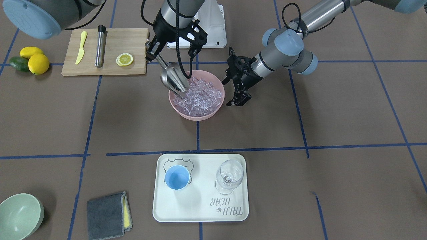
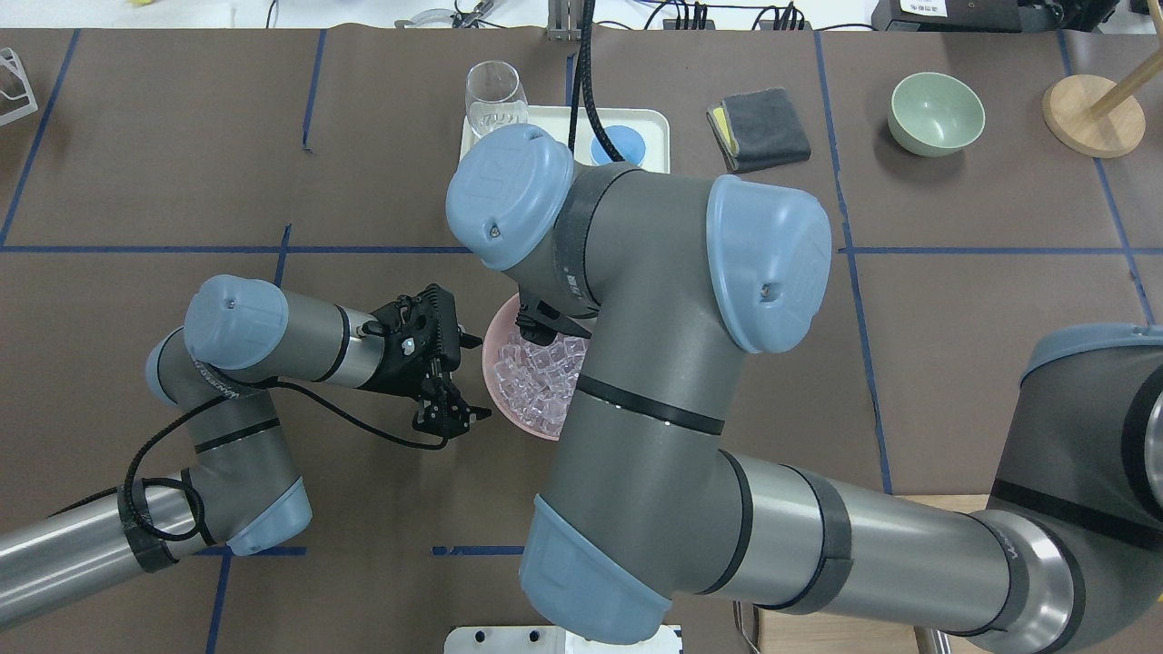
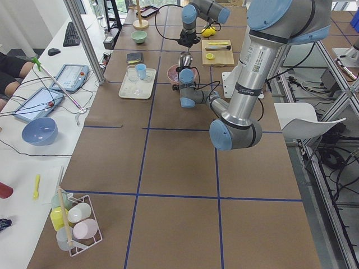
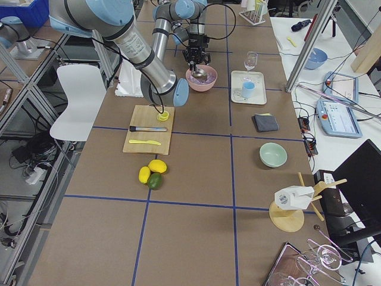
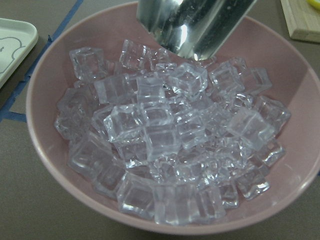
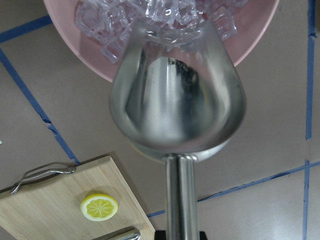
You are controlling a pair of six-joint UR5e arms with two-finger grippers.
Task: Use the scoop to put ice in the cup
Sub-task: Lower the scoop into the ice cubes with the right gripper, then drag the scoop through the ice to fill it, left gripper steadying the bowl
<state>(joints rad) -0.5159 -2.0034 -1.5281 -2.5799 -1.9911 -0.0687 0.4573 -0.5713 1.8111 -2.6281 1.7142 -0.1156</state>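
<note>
One scoop points down at the ice.

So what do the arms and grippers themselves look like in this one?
The left arm and right arm are grey and silver tubes with rounded light-blue joint caps and small white lettering. A black cable runs along each. The left gripper and right gripper are black two-finger units with openwork frames.

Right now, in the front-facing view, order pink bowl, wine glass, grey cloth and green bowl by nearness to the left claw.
1. Pink bowl, beside the left claw.
2. Wine glass, on the tray.
3. Grey cloth, past the tray.
4. Green bowl, far corner.
</note>
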